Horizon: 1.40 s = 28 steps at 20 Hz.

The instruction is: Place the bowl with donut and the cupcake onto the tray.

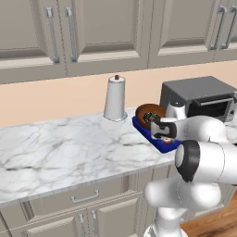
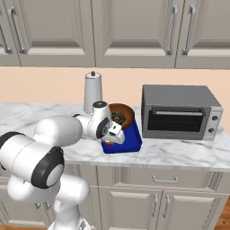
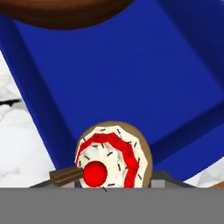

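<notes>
The dark blue tray [image 1: 154, 137] [image 2: 130, 140] [image 3: 122, 78] lies on the marble counter to the left of the toaster oven. On its far end the brown bowl [image 1: 146, 111] [image 2: 127, 112] [image 3: 65, 13] rests tilted, with the chocolate-iced donut [image 1: 151, 118] [image 2: 118, 117] inside. My gripper [image 1: 165, 134] [image 2: 115, 137] [image 3: 111, 180] hovers low over the tray's near half, shut on the cupcake [image 3: 111, 155]. Its white frosting and red top face the hand camera. The cupcake hides most of my fingers.
A paper towel roll [image 1: 115, 98] [image 2: 92, 92] stands behind the tray to the left. A grey toaster oven [image 1: 199, 96] [image 2: 179, 112] sits to the right of the tray. Wall cabinets hang above, and open marble counter [image 1: 60, 143] stretches left.
</notes>
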### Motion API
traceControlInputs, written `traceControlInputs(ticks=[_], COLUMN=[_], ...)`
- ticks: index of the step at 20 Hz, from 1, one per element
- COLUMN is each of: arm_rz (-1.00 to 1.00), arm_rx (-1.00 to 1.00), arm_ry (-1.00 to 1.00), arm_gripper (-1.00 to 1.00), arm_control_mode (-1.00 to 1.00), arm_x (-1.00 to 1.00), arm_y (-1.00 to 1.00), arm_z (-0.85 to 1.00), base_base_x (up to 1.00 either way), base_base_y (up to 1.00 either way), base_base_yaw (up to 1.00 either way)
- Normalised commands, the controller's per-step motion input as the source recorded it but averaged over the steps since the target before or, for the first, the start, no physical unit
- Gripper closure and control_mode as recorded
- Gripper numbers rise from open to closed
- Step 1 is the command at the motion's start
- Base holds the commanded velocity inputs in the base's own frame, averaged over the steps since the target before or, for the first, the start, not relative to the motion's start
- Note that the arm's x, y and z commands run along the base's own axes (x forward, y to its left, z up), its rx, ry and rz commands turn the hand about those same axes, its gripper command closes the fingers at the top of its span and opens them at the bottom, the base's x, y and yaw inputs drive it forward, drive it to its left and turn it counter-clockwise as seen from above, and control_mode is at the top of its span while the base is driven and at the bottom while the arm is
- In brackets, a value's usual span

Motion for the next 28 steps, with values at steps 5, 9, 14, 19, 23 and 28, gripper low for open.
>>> traceControlInputs(ticks=[5,9,14,19,23,28], arm_rz=[0.00,0.00,0.00,0.00,-0.09,-0.06], arm_rx=[0.01,0.00,-0.02,-0.10,-0.02,-0.04], arm_ry=[0.04,0.01,0.01,0.04,0.02,0.05], arm_gripper=[1.00,-1.00,-1.00,-1.00,-1.00,-1.00], arm_control_mode=[-1.00,-1.00,-1.00,-1.00,-1.00,-1.00], arm_x=[0.00,0.00,0.00,0.03,-0.10,-0.41], arm_y=[-0.01,-0.04,0.01,0.00,0.13,0.84], arm_z=[-0.31,-0.15,0.03,0.47,0.36,0.11], base_base_x=[0.00,0.00,0.00,0.00,0.00,0.00], base_base_y=[0.00,0.00,0.00,0.00,0.00,0.00], base_base_yaw=[0.00,0.00,0.00,0.00,0.00,0.00])
